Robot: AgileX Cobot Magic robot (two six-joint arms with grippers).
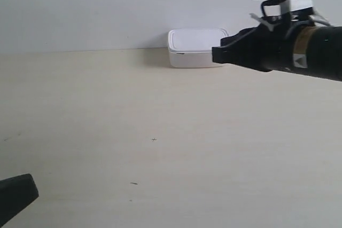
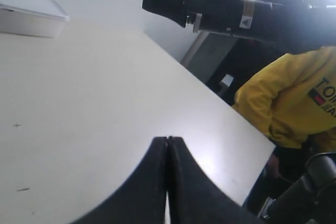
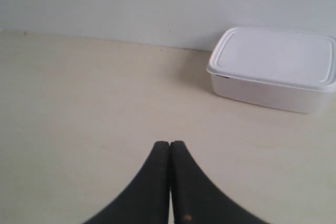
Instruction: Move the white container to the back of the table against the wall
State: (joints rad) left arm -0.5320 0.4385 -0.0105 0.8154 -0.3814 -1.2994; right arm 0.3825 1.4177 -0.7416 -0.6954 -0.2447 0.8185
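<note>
The white container (image 1: 196, 48) stands lidded at the back of the table (image 1: 160, 132), close against the wall (image 1: 107, 4). It also shows in the right wrist view as the container (image 3: 275, 68) and in the left wrist view as the container (image 2: 29, 11). My right gripper (image 3: 170, 144) is shut and empty, hanging above the table a short way in front of the box; it is the arm at the exterior view's right, gripper tip (image 1: 216, 54). My left gripper (image 2: 168, 139) is shut on nothing, well above the table's near part, seen as a dark tip (image 1: 18, 193).
A person in a yellow sweatshirt (image 2: 294, 98) stands past the table's side edge (image 2: 210, 85). The right arm (image 2: 231, 11) reaches over the table. A few tiny dark specks (image 1: 154, 140) mark the tabletop.
</note>
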